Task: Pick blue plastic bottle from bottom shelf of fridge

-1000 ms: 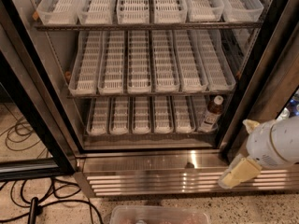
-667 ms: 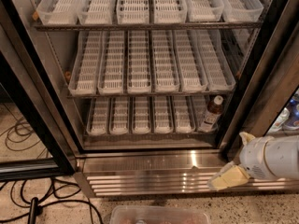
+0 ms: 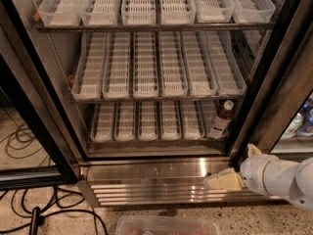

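The fridge [image 3: 44, 111] stands open, with three racks of ribbed white lane trays. The blue plastic bottle [image 3: 221, 119], clear with dark liquid, a white cap and a pale label, stands upright at the far right of the bottom shelf [image 3: 146, 122]. My gripper [image 3: 236, 166] is at the lower right, in front of the shiny slatted base [image 3: 146, 180]. It sits below and slightly right of the bottle, well apart from it. Its cream fingers [image 3: 221, 181] are spread open and empty.
The black door frame [image 3: 274, 77] rises just right of the bottle. Blue-and-white containers [image 3: 304, 121] show behind it at the far right. Black cables [image 3: 29, 204] lie on the floor at left. A clear plastic bin [image 3: 166, 225] sits at the bottom edge.
My gripper has dropped lower and moved left along the front of the fridge base. The bottle and trays have not moved.
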`<state>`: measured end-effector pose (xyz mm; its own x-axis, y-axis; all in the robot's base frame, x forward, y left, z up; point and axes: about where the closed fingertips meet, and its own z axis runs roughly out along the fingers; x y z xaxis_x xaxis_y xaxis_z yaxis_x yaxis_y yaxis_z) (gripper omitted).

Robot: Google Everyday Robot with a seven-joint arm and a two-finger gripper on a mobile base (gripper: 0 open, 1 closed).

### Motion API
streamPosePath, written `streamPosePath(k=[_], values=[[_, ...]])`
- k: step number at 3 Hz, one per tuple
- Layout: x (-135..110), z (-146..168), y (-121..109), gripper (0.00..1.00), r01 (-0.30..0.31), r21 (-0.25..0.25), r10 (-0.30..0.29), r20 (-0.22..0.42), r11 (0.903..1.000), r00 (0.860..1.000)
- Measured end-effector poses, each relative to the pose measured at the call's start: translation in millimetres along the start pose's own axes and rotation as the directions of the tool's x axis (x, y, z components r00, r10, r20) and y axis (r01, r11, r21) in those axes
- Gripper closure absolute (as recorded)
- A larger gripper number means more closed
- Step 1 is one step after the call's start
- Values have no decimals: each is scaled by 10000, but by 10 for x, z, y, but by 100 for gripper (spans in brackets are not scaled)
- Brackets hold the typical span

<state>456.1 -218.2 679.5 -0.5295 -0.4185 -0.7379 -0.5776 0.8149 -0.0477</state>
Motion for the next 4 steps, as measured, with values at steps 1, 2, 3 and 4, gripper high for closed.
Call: streamPosePath(k=[1, 2, 3, 4], values=[[-21, 181, -94, 0, -633, 565, 605, 511, 9964, 9969], [-79, 333, -226, 0, -850, 971, 773, 803, 9916, 9938], [-155, 450, -479, 0, -837, 1606, 624, 1332, 9835, 9891], [-154, 450, -478, 0, -838, 1607, 625, 1333, 9834, 9891]])
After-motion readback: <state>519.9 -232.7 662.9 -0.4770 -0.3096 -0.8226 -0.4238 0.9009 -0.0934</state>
